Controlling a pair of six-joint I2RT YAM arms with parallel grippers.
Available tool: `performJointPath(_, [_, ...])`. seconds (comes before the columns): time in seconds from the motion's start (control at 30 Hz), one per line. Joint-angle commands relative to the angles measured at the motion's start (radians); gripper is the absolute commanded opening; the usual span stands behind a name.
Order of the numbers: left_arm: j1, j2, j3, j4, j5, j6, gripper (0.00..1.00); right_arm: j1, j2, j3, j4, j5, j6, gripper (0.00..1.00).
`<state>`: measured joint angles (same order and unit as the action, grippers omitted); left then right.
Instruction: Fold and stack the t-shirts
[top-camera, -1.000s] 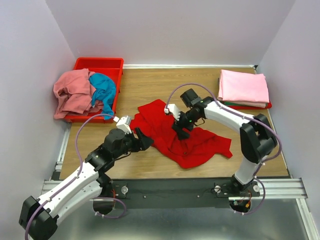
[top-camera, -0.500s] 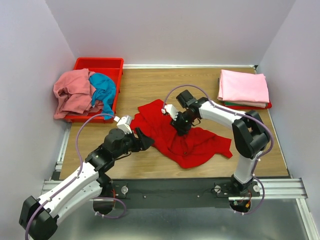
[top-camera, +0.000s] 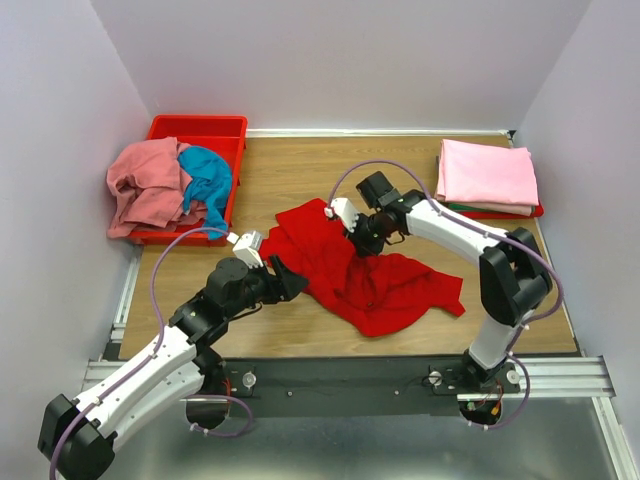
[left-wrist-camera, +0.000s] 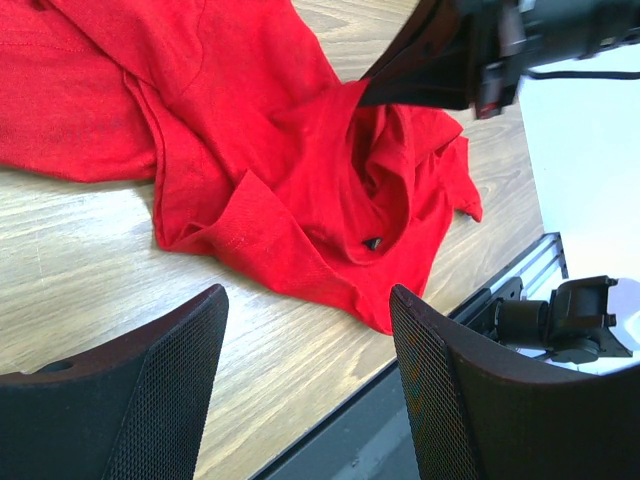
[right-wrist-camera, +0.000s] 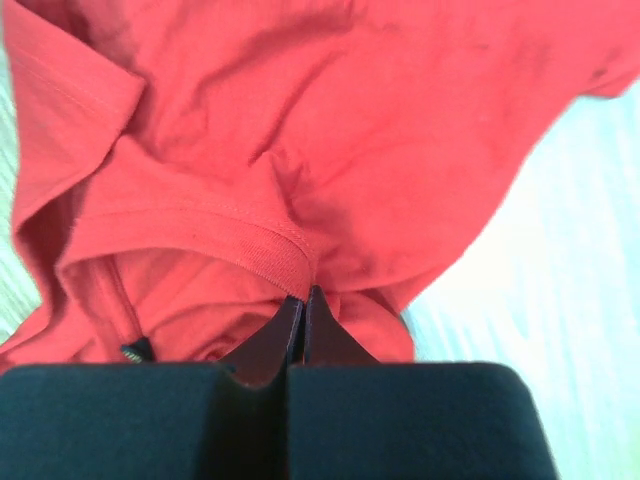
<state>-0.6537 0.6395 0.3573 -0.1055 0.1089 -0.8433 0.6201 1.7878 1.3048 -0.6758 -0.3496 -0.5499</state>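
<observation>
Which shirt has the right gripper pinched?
The bright red t-shirt mid-table, clamped at its hem by the right gripper. The rest lie heaped on the red bin or folded far right.

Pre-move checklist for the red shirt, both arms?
1. Right gripper shut on the hem of the red t-shirt: ok.
2. Layers pinched, one or several: cannot tell.
3. Left gripper gripping the shirt: not ok, open and empty.
4. Shirt spread flat: not ok, crumpled.
5. Folded stack tidy at far right: ok.
</observation>
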Motion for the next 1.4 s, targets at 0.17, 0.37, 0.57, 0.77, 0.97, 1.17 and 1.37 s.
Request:
performJointPath(0.17, [0.006, -0.020, -0.009, 0.018, 0.020, -0.002, 0.73, -0.057, -0.096, -0.003, 0.009, 0.021, -0.004, 0.01])
performJointPath(0.37, [0.008, -0.020, -0.008, 0.018, 0.018, 0.000, 0.73, -0.103, -0.117, -0.001, 0.007, 0.014, -0.007, 0.00])
performJointPath(0.57, [0.008, -0.021, -0.006, 0.020, 0.020, 0.003, 0.73, -0.166, -0.136, 0.016, 0.007, 0.009, -0.004, 0.00])
performJointPath(0.77, [0.006, -0.020, 0.002, 0.021, 0.018, 0.010, 0.73, -0.247, -0.143, 0.071, 0.008, 0.032, 0.007, 0.01])
performJointPath(0.97, [0.008, -0.012, 0.012, 0.021, 0.018, 0.019, 0.73, -0.319, -0.104, 0.135, 0.012, 0.069, 0.053, 0.00])
performJointPath(1.17, [0.008, -0.015, 0.014, 0.021, 0.017, 0.024, 0.73, -0.378, -0.051, 0.186, 0.019, 0.086, 0.103, 0.00])
performJointPath(1.37, [0.008, -0.012, 0.019, 0.020, 0.017, 0.029, 0.73, -0.424, -0.007, 0.241, 0.021, 0.090, 0.128, 0.00])
